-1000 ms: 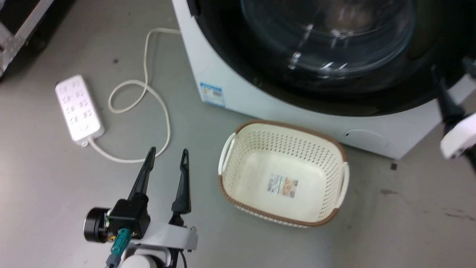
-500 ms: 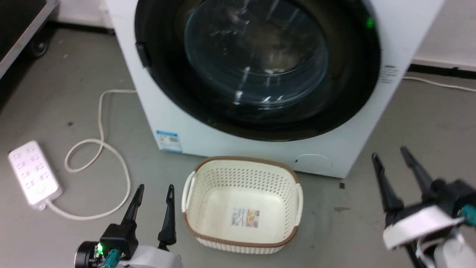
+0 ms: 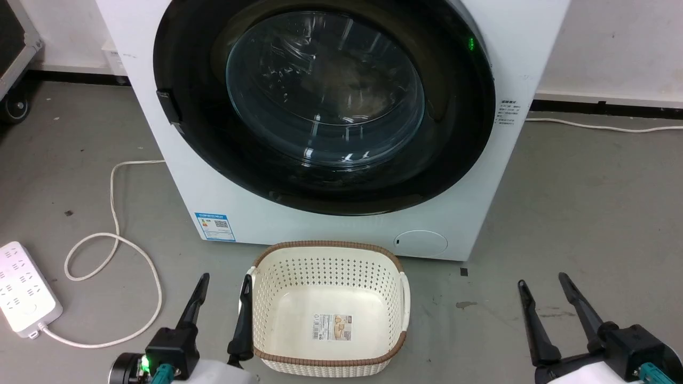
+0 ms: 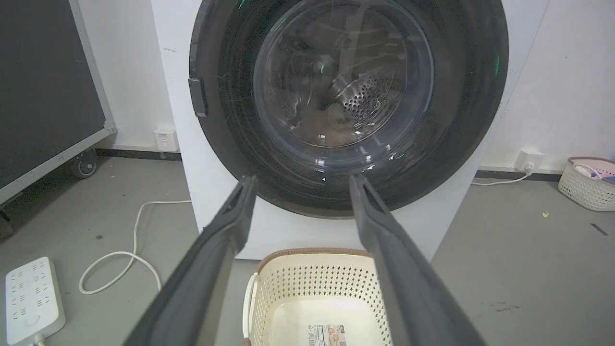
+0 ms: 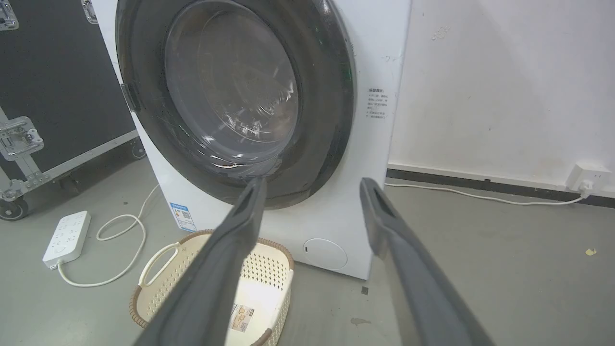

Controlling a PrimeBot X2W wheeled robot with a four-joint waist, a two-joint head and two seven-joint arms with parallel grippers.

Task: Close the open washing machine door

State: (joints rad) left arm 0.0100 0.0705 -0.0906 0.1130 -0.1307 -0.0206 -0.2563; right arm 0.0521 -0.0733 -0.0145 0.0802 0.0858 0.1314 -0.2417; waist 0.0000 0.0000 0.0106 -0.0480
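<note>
A washing machine [image 3: 320, 229] stands at the far centre, a basket [image 3: 325, 245] just before it, a power strip [image 3: 21, 290] at near left.

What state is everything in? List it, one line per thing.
washing machine door: shut, lying flush.
washing machine: green light lit.
basket: upright, empty but for a label.
power strip: lying flat, no plugs seen in it.
left gripper: open, holding nothing.
right gripper: open, holding nothing.
</note>
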